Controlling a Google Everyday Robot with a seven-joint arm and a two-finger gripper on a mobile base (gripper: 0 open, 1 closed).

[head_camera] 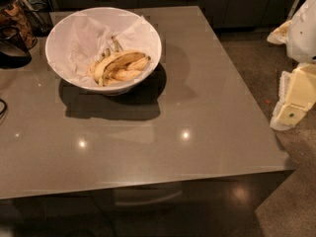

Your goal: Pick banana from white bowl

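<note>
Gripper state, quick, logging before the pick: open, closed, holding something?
Gripper: open; it is beyond the right edge of the table, with the banana in the white bowl.

Single view — set high, tilted steeply down and forward, looking across the desk from beyond its near edge. Mid range: almost the whole desk top in frame, white bowl left of centre, floor right. Gripper at right frame edge — beside the desk, over the floor.
</note>
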